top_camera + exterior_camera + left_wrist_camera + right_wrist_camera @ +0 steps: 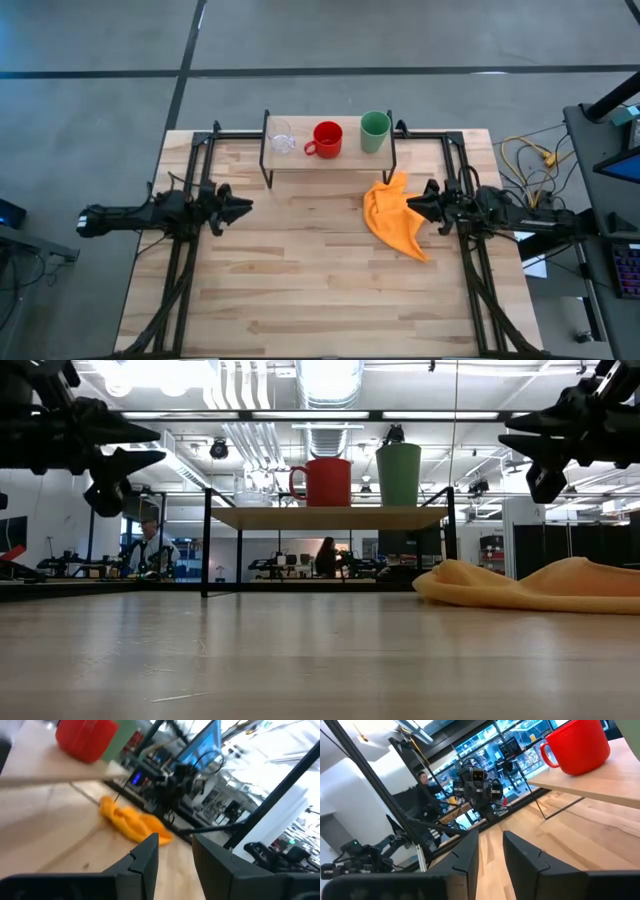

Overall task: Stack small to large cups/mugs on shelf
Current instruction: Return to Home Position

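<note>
The shelf (330, 153), with a light wooden top and black legs, stands at the table's far edge. On its top, from left to right, stand the clear cup (281, 137), the red mug (327, 139) and the green cup (375, 131), each on its base. The red mug (324, 481) and green cup (399, 474) also show in the low view. My left gripper (246, 206) hovers above the table's left side, open and empty. My right gripper (409, 204) hovers at the right over the orange cloth (392, 216), nearly shut and empty.
The orange cloth (530, 586) lies crumpled on the table right of centre, in front of the shelf's right end. Black arm frames run along both table sides. Bare wood lies between the grippers and toward the near edge. People sit in the room beyond.
</note>
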Controlling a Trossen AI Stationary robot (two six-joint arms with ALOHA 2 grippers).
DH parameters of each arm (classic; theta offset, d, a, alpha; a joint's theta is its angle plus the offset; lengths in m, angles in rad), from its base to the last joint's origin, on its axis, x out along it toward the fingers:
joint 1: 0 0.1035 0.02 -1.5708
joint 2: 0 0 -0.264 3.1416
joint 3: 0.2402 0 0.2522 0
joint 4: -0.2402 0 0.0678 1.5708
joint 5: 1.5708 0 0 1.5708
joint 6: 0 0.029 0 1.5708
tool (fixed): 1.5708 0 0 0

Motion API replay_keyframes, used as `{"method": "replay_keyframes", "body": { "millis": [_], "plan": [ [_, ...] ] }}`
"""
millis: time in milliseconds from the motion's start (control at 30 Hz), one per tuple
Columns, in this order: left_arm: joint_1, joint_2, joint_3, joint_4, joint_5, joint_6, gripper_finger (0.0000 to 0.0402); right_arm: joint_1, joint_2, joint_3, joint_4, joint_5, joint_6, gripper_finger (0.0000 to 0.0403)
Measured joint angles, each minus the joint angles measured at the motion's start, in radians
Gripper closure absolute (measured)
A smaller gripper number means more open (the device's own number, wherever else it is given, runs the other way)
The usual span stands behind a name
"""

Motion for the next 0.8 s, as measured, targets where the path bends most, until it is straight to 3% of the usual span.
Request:
{"method": "replay_keyframes", "body": {
  "millis": [800],
  "plan": [
    [0.0, 0.002, 0.0, -0.021, 0.05, -0.007, 0.0297, 0.0, 0.001, 0.0, -0.002, 0.005, 0.037, 0.0328]
  ]
}}
